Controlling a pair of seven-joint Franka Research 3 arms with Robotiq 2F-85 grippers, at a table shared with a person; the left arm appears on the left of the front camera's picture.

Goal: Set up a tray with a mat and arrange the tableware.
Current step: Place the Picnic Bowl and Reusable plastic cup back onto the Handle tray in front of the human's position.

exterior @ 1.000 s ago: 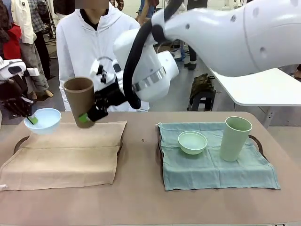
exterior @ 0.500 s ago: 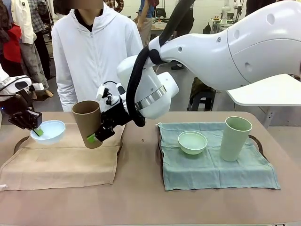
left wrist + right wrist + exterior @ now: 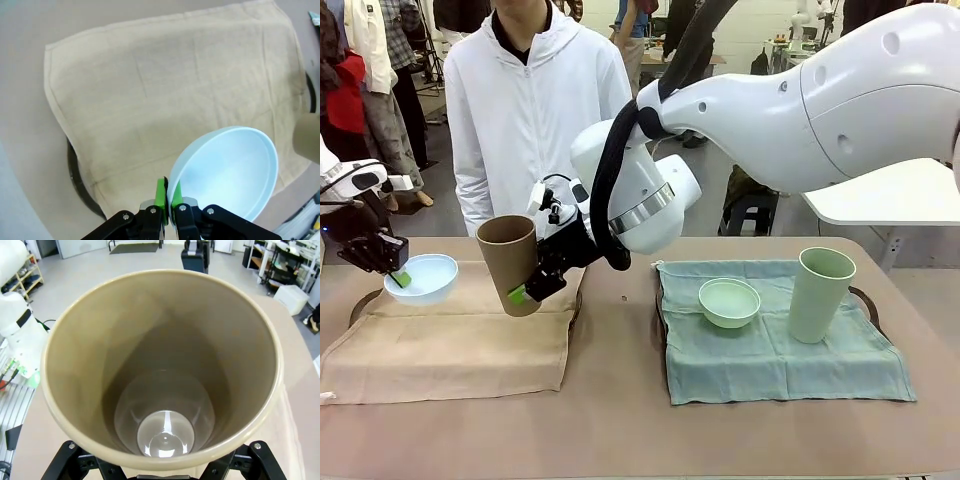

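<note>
On the left tray (image 3: 364,301) lies a beige mat (image 3: 460,340). Just above the mat's far left corner hangs the pale blue bowl (image 3: 428,277), with my left gripper (image 3: 396,276) shut on its rim. The left wrist view has the same pinch: my left gripper (image 3: 167,196) on the bowl (image 3: 227,170) over the mat (image 3: 165,85). My right gripper (image 3: 523,289) is shut on the tan-brown cup (image 3: 509,262), which tilts above the mat's far right corner. The cup's inside (image 3: 165,370) hides the fingertips. A mint green bowl (image 3: 729,302) and a pale green cup (image 3: 820,293) stand on the green mat (image 3: 770,365).
The green mat covers a second tray (image 3: 866,299) on the right. A person in a white hoodie (image 3: 535,110) stands at the far side of the table, hands out of sight. A bare strip of tabletop (image 3: 620,340) runs between the trays.
My right arm has brought the tan-brown cup down and slightly right, closer to the beige mat. The left gripper has lowered the blue bowl a little. Both have hardly moved in the last half second.
</note>
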